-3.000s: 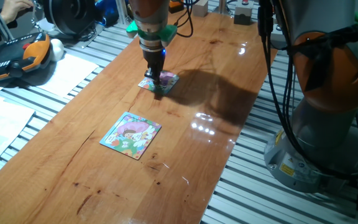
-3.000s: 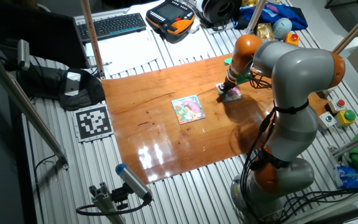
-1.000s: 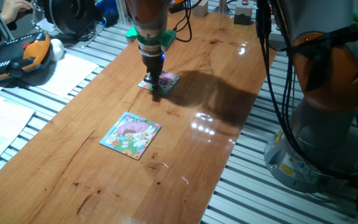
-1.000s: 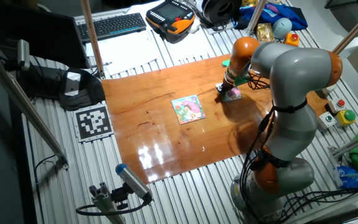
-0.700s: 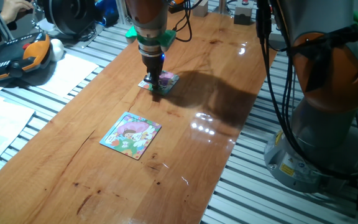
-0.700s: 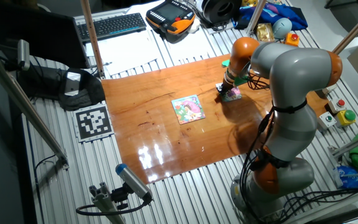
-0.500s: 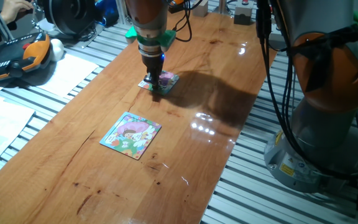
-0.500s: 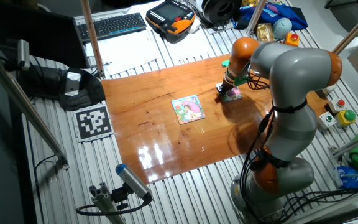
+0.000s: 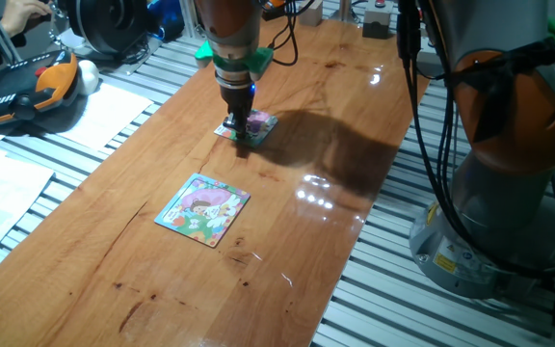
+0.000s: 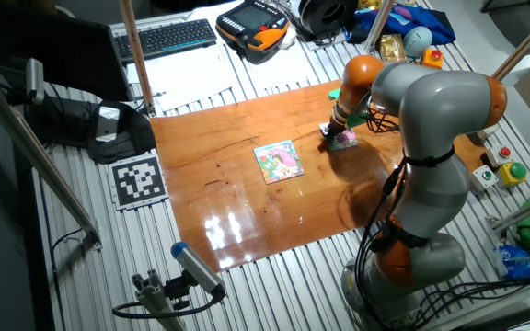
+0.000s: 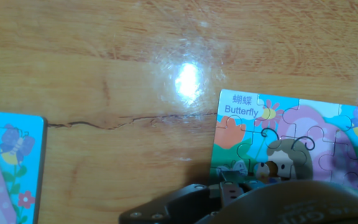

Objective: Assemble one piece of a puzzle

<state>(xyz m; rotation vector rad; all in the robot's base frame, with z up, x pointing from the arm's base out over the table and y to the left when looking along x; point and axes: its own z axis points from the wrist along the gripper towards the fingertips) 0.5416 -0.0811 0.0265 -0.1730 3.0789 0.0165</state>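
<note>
Two flat square puzzles lie on the wooden worktop (image 9: 355, 125). The end effector (image 9: 240, 130) stands upright with its tips down on the puzzle (image 9: 258, 125), at that puzzle's near-left edge; whether its fingers are parted or closed cannot be told. The hand view shows the puzzle (image 11: 291, 143) labelled "Butterfly", its lower part hidden by the dark tool body, and the piece cannot be made out. The bigger puzzle (image 9: 203, 209) lies well apart, nearer the front. Bare wood stretches between them and right to the worktop's edge.
</note>
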